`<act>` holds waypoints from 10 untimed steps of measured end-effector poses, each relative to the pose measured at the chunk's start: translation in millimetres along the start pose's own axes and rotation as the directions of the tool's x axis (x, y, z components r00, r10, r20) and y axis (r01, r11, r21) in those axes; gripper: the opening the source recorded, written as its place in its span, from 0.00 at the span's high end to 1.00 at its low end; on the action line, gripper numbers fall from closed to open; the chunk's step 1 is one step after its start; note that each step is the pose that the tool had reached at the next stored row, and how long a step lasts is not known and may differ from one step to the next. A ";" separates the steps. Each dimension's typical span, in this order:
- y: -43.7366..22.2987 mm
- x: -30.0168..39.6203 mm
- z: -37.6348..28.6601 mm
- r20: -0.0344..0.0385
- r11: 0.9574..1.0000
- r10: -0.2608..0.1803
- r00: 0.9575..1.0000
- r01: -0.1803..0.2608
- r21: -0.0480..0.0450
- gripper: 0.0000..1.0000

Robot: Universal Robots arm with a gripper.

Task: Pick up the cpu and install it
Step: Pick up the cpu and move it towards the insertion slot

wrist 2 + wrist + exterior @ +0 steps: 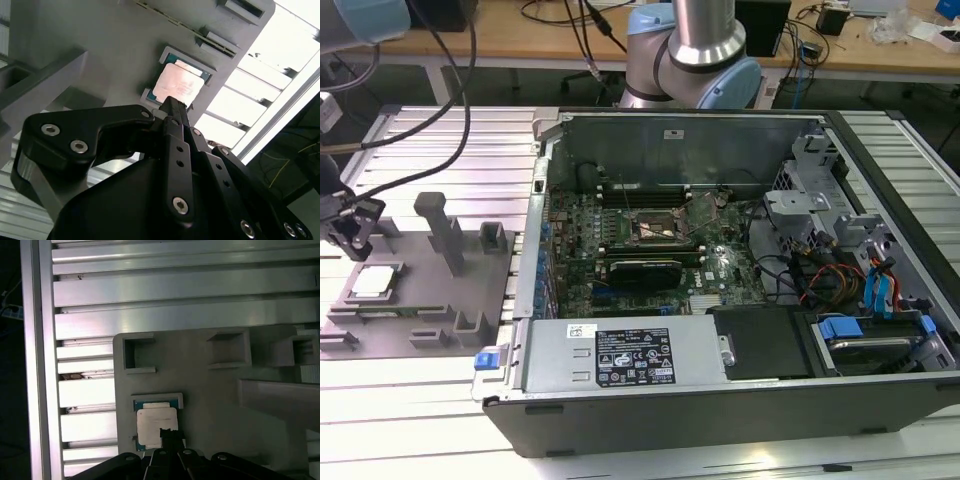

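Observation:
The cpu (375, 280) is a small silvery square lying flat in a pocket of the grey moulded tray (430, 280) at the exterior view's left. My gripper (355, 235) hangs just above that end of the tray, shut with nothing in it. In both wrist views the dark tip of the gripper (172, 102) (167, 432) overlaps one edge of the cpu (177, 85) (156, 422); whether they touch I cannot tell. The motherboard socket (655, 228) sits open inside the computer case, far to the exterior view's right of the gripper.
Tall grey posts and blocks (440, 230) rise from the tray beside the cpu pocket. The open case (720, 300) holds cables, a power supply and drive bays. Slatted aluminium table (175, 305) surrounds the tray. Cables hang over the table's back left.

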State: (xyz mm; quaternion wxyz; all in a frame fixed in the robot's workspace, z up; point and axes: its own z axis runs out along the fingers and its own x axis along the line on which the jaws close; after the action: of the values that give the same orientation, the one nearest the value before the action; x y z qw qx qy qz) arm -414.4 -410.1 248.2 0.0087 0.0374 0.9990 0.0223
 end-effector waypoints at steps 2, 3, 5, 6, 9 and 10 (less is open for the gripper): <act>-0.8 1.0 3.4 -0.001 1.000 0.000 1.000 0.000 0.000 0.89; -1.0 1.3 4.9 -0.002 1.000 0.000 1.000 0.000 0.000 0.89; -1.6 2.0 7.6 -0.004 1.000 0.000 1.000 0.000 0.000 0.89; -1.7 2.2 8.8 -0.005 1.000 0.000 1.000 0.000 0.000 0.89; -2.2 2.9 13.2 -0.008 1.000 0.000 1.000 0.000 0.001 0.89; -2.4 3.3 15.1 -0.010 1.000 0.000 1.000 0.000 0.001 0.89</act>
State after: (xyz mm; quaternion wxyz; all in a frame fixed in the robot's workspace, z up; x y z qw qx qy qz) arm -417.6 -411.6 232.9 0.0038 0.0375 0.9990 0.0221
